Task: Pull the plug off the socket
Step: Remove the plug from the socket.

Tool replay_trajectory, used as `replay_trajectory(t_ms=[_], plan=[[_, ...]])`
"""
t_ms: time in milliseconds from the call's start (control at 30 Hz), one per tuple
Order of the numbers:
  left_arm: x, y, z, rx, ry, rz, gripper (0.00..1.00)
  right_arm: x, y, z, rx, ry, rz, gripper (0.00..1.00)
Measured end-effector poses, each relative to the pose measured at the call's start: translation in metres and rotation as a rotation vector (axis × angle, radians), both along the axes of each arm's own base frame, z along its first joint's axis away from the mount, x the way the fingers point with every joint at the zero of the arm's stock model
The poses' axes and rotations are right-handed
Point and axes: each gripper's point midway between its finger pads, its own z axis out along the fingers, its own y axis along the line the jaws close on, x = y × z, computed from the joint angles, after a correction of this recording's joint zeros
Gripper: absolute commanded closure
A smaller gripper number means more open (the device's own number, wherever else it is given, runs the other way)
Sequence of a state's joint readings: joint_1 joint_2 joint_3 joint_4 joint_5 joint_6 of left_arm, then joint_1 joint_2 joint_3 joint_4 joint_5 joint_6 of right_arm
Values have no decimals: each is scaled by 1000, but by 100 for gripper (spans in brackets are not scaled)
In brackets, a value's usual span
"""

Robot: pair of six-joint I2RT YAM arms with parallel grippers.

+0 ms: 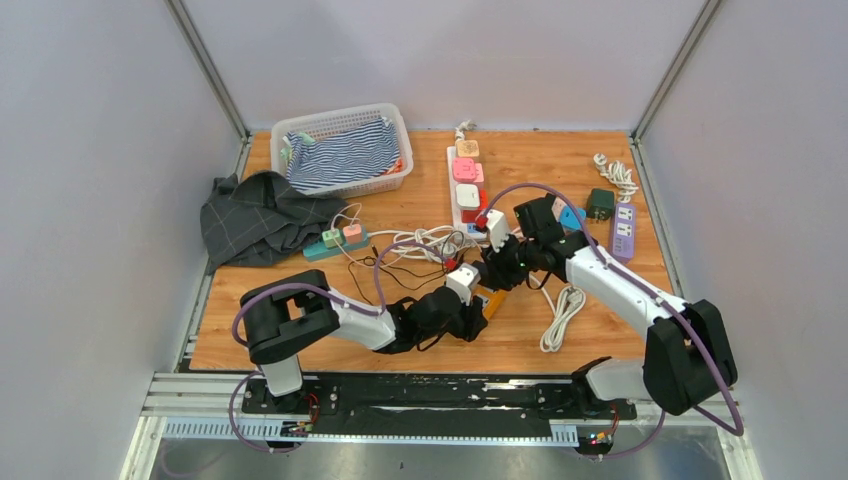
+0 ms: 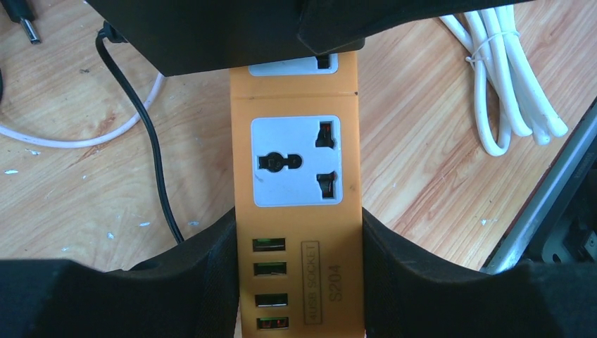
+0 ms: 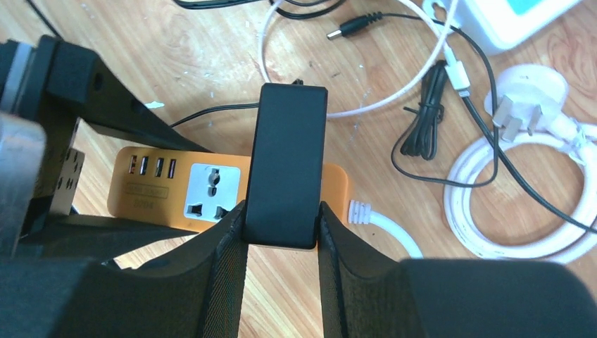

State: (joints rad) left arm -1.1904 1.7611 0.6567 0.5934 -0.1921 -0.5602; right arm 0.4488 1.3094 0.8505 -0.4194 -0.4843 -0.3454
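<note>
We find the orange power strip (image 2: 296,98) hemmed in: tangled cables (image 1: 415,250) crowd its far side, a coiled white cable (image 1: 562,318) lies near on the right, and bare desk (image 1: 515,350) opens toward the near edge.

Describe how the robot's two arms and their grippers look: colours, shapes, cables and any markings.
The left arm and right arm match: smooth white links between bulky black joint housings, each trailed by a looping purple cable. The left gripper and right gripper have two broad black fingers with textured inner faces. No markings show.
</note>
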Motion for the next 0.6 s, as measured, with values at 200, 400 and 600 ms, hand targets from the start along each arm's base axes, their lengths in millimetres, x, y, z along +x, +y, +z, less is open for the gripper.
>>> replay_trajectory(t_ms=[200, 400, 600], plan=[[0, 0, 0, 3, -2, -6, 100, -5, 5, 4, 59, 37, 20, 100], [-1, 0, 0, 5, 3, -8, 100, -4, 2, 5, 37, 3, 29, 100], [-3, -2, 1, 0, 5, -26, 100, -5, -6, 10, 169, 124, -49, 100]])
